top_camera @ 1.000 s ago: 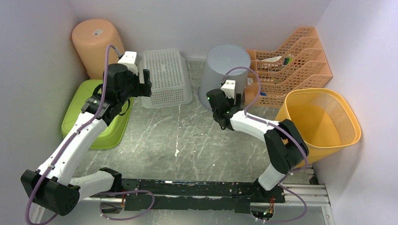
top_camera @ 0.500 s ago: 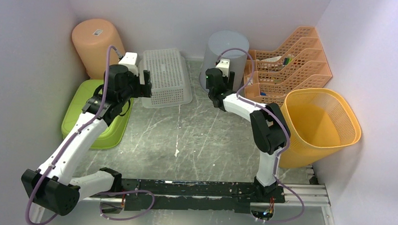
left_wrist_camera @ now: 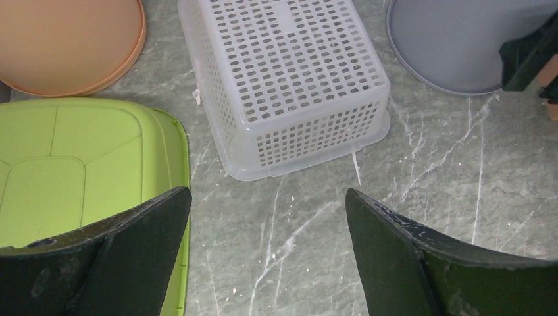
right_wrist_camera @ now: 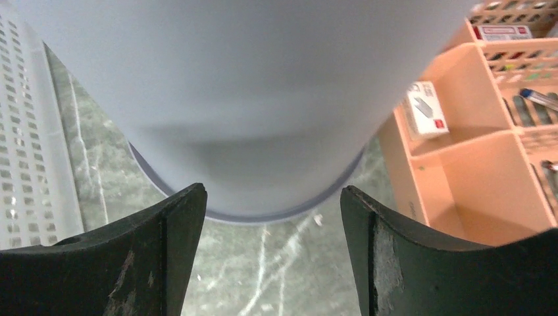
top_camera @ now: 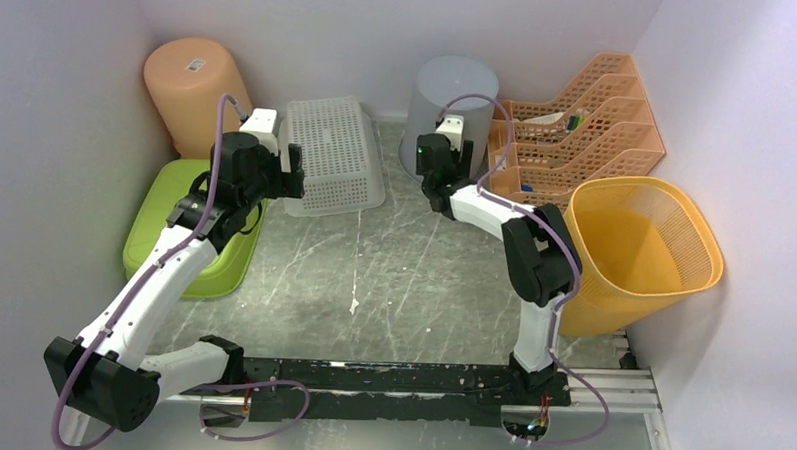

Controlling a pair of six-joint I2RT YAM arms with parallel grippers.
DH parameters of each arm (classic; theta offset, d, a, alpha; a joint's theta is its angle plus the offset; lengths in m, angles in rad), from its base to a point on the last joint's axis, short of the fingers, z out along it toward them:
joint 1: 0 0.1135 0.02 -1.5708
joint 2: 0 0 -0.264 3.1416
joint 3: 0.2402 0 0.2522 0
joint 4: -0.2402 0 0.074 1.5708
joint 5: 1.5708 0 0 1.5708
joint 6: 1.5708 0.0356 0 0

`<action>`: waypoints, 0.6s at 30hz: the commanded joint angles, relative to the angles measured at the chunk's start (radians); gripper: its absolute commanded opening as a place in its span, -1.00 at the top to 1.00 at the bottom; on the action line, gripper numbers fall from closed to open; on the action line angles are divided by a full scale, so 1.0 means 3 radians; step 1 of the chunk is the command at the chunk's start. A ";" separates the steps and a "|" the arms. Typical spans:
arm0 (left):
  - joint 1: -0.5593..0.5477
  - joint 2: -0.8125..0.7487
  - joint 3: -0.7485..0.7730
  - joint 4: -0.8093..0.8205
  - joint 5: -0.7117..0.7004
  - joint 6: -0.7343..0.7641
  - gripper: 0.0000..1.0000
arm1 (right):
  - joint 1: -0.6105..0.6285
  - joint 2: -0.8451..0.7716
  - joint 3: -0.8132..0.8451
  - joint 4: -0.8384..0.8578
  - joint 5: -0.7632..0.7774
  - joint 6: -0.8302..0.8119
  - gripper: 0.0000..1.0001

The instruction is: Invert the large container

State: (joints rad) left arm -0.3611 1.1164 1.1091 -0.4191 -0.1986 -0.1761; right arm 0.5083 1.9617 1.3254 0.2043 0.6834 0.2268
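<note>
Right hand [right_wrist_camera: 271,194] released, facing the bin [right_wrist_camera: 243,99]; only its wrist view shows a box [right_wrist_camera: 424,108], print unreadable. Left hand [left_wrist_camera: 268,192] released.

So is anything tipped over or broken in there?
Nothing looks broken or spilled. Four containers sit bottom-up: the peach bin, white basket, grey bin and green tub. Only the yellow basket has its opening facing up.

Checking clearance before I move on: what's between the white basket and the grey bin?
Only bare tabletop lies between the white basket and the grey bin; the left wrist view shows it.
</note>
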 commanded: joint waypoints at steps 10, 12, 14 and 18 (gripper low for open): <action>-0.0023 0.0039 -0.0049 0.0133 0.0073 0.0007 -0.99 | 0.0628 -0.1601 -0.0236 -0.1790 0.0401 0.0099 -0.51; -0.0024 0.0034 -0.0066 0.0152 0.0092 -0.0007 -0.99 | 0.0633 -0.1754 -0.0113 -0.2246 0.0617 0.0208 -0.52; -0.0024 0.0040 -0.0068 0.0171 0.0131 -0.0016 -0.99 | 0.0624 -0.1923 -0.0020 -0.2606 0.0861 0.0306 -0.55; -0.0028 0.0088 -0.0028 0.0185 0.0217 -0.0016 -0.99 | 0.0532 -0.2257 0.0039 -0.2934 0.1049 0.0315 -0.58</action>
State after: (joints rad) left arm -0.3611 1.1275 1.0946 -0.4068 -0.1783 -0.1761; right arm 0.6968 1.3670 1.3117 -0.4648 0.8696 0.3004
